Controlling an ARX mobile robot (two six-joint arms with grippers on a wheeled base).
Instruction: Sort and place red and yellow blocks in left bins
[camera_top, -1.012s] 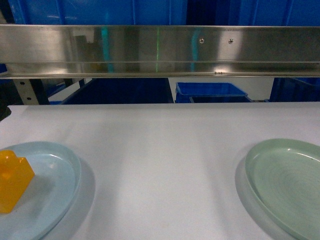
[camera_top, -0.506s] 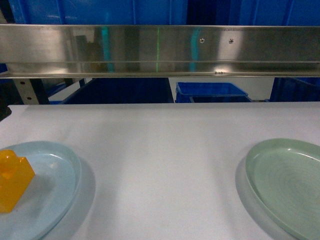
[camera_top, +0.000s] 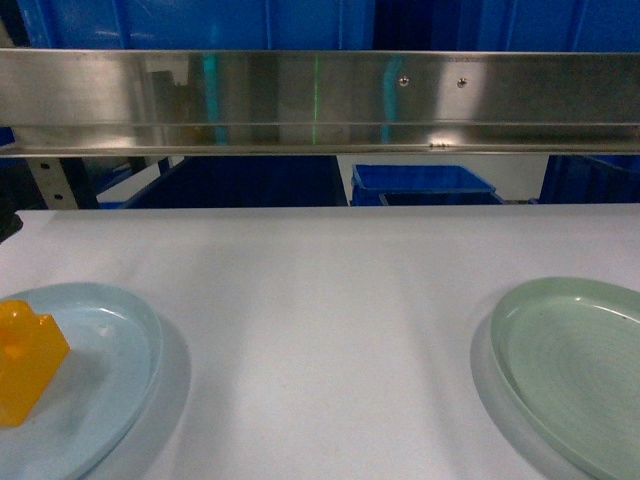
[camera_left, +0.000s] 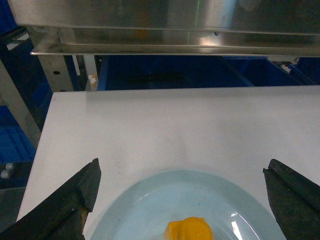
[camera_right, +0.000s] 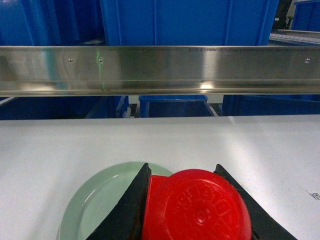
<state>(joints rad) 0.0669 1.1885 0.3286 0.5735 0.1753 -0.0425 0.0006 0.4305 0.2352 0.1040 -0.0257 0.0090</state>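
Observation:
The yellow block (camera_top: 25, 360) sits on a pale blue plate (camera_top: 110, 350) at the table's front left. In the left wrist view my left gripper (camera_left: 182, 167) hangs open above that plate, and the yellow block (camera_left: 190, 231) lies low between its wide-apart fingers (camera_left: 75, 200), touching neither. My right gripper (camera_right: 182, 166) is shut on the red block (camera_right: 197, 207), held over the edge of a pale green plate (camera_right: 100, 205). Deep blue bins (camera_top: 240, 182) stand beyond the table's far edge, under a steel rail. Only a dark tip of my left gripper shows in the head view.
A steel rail (camera_top: 320, 100) runs across above the table's far edge. A smaller blue crate (camera_top: 420, 180) stands behind it at centre right. The pale green plate (camera_top: 580, 360) lies at the table's front right. White tabletop (camera_top: 320, 320) lies between the plates.

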